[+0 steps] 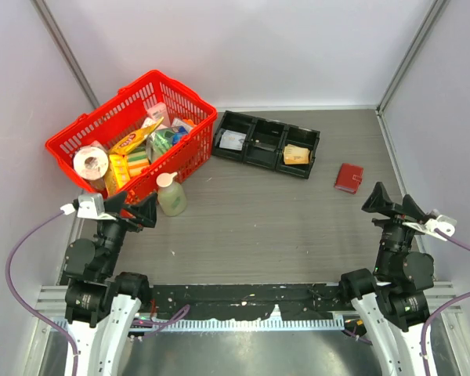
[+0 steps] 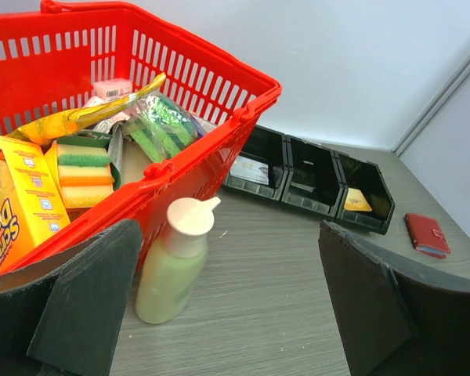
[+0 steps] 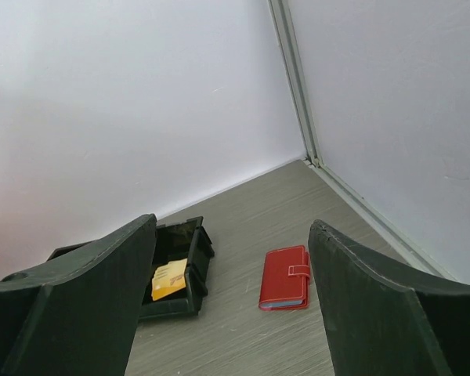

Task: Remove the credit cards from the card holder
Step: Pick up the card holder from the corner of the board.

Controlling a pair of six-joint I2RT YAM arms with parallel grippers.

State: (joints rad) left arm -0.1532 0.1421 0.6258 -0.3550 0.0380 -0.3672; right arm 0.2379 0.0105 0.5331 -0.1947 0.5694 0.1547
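- Currently the card holder (image 1: 349, 178) lies shut and flat on the counter (image 1: 258, 227), just right of the black tray (image 1: 276, 123), not touching it
- Left tool (image 1: 133, 210) hangs open and empty, well left of the tray
- Right tool (image 1: 393, 205) hangs open and empty, right of the tray

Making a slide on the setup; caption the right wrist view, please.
Open right gripper faces the closed red card holder on the table, beside a black tray.
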